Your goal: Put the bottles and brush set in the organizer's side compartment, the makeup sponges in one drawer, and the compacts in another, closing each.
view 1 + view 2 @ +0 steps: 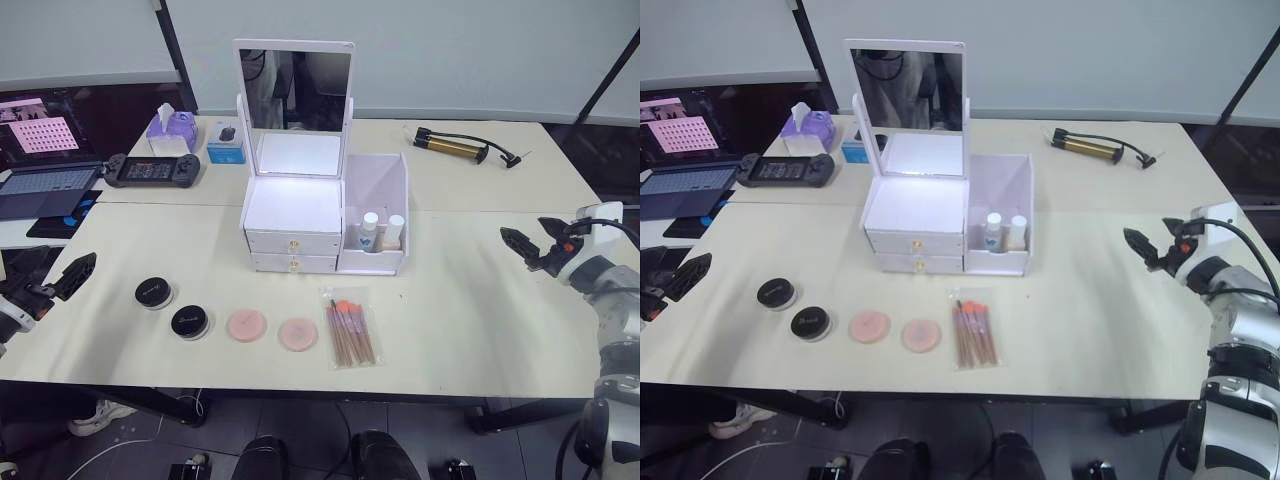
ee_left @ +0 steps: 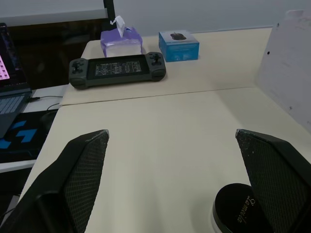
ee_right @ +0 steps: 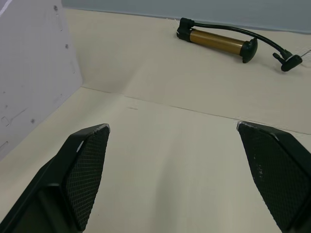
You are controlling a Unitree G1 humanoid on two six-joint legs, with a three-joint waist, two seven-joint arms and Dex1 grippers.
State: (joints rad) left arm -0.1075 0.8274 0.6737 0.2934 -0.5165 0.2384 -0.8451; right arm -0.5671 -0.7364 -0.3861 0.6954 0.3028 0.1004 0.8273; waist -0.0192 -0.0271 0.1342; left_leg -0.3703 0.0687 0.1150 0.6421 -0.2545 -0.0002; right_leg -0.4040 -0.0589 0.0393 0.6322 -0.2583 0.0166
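Both our grippers, left [image 2: 170, 182] and right [image 3: 172, 177], hover with fingers spread, holding nothing. The bottles [image 1: 382, 232] stand in the organizer's [image 1: 295, 215] side compartment [image 1: 385, 185]; brush set [image 1: 350, 328] and sponges [image 1: 271, 329] lie at its six o'clock.

Silver-grey jointed arms; black cables; black mesh-textured right pincer [image 1: 524, 245] fingers.

Open right gripper [image 3: 172, 131], hand pump [image 3: 218, 41] beyond

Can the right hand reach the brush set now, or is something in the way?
Probably yes. The right hand is open over bare table, and the brush set lies in the open before the organizer, with nothing between them.
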